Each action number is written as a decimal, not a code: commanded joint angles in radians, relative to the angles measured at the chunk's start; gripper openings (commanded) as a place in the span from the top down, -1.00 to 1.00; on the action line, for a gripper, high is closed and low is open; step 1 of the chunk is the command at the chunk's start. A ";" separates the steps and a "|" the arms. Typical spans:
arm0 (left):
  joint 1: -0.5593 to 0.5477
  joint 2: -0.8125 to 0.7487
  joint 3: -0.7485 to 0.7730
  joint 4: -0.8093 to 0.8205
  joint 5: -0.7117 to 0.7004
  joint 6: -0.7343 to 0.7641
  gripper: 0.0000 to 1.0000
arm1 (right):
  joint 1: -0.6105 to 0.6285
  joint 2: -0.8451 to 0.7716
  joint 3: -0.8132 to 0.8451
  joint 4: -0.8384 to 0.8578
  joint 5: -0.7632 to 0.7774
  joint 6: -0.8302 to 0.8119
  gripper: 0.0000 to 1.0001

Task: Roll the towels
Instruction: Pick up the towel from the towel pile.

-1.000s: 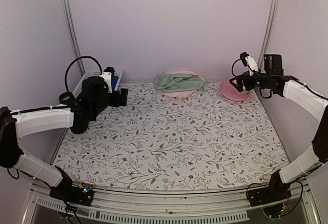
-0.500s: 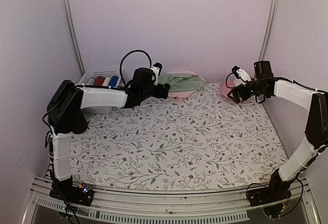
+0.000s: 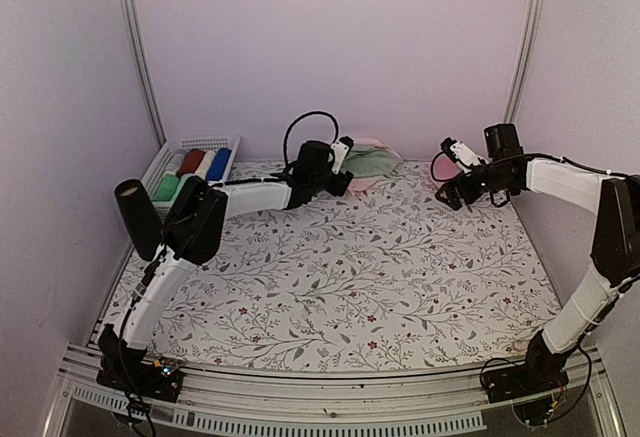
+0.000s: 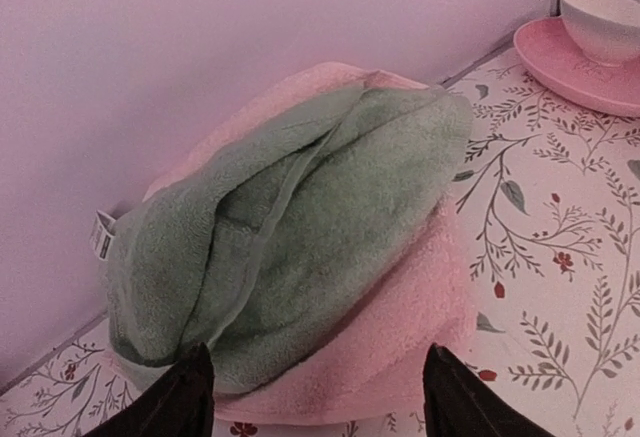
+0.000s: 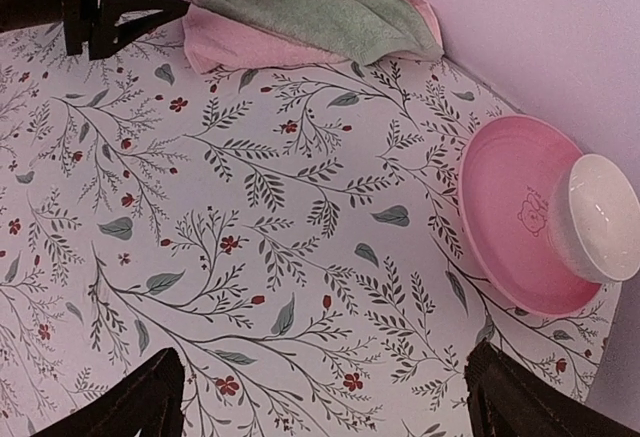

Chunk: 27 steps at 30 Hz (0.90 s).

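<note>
The pale mint green towel (image 4: 290, 227) lies folded on top of the pale pink towel (image 4: 400, 347), against the back wall. Both also show in the top view, green (image 3: 372, 160) over pink (image 3: 362, 183), and in the right wrist view, green (image 5: 310, 2) over pink (image 5: 225, 42). My left gripper (image 4: 320, 412) is open and empty, its fingers (image 4: 185, 402) just in front of the pile's near edge, spread much narrower than the pile; it also shows in the top view (image 3: 343, 183). My right gripper (image 5: 330, 417) is open and empty above the patterned table, right of the towels (image 3: 447, 195).
A pink saucer (image 5: 510, 207) with a white cup (image 5: 605, 217) stands at the back right, near my right gripper. A white basket (image 3: 180, 145) at the back left holds rolled cloths in green, dark red, white and blue. The back wall is directly behind the towels.
My left arm has swung from the basket at the back left across to the towels. My right gripper has moved down.
</note>
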 commanded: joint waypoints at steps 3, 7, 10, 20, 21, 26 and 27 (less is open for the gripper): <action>0.081 0.070 0.107 -0.008 -0.016 0.119 -0.31 | 0.017 -0.008 -0.012 0.001 -0.001 -0.009 -0.98; 0.116 0.102 0.146 -0.017 0.040 0.164 -0.25 | 0.021 -0.014 -0.015 0.001 -0.003 -0.010 -0.98; 0.131 0.121 0.172 -0.034 0.066 0.213 -0.32 | 0.024 -0.020 -0.015 0.001 -0.004 -0.008 -0.98; 0.130 0.167 0.188 -0.116 0.097 0.534 -0.47 | 0.028 -0.041 -0.018 0.003 -0.005 -0.006 -0.98; 0.130 0.173 0.190 -0.108 0.086 0.555 -0.46 | 0.028 -0.040 -0.019 0.003 -0.006 -0.005 -0.98; 0.126 0.226 0.241 -0.091 0.028 0.653 -0.19 | 0.030 -0.037 -0.019 0.003 -0.013 0.000 -0.98; 0.127 0.238 0.258 -0.087 0.015 0.668 -0.18 | 0.030 -0.037 -0.019 0.003 -0.013 0.001 -0.98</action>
